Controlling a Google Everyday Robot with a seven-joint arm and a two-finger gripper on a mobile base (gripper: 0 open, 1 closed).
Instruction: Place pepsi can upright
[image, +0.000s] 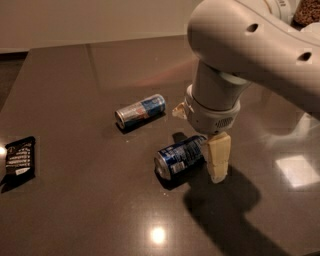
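On the dark table (75, 100), the pepsi can (180, 156) is lying on its side, and the gripper (198, 145) is hovering at its far end with fingers spread, so a bump may be sending it rolling away.

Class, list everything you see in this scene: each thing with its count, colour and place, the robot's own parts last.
pepsi can: one, dark blue with silver top, lying on its side mid-table
slim can: one, silver and blue, lying on its side, behind the pepsi can
packet: one, black, flat at the table's left edge
table: one, glossy dark brown
arm: one, white, reaching in from top right
gripper: one, cream fingers open, at the pepsi can's right end
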